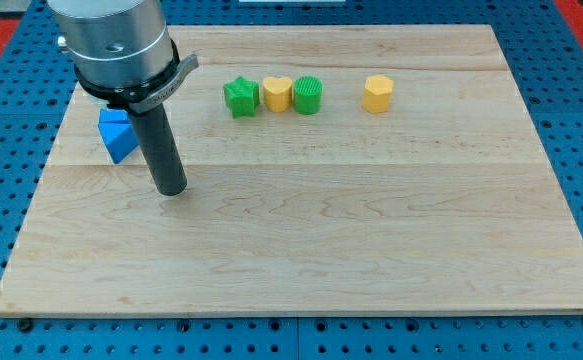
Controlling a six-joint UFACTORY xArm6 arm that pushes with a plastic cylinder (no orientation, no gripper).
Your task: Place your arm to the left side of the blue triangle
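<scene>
The blue triangle lies near the left edge of the wooden board, in the view's upper left. My tip rests on the board to the right of the triangle and a little below it, about a block's width away, not touching it. The rod rises from the tip to the arm's grey metal end at the view's top left, which hides the board behind it.
A green star, a yellow heart and a green cylinder stand in a close row near the board's top. A yellow hexagon block stands apart to their right.
</scene>
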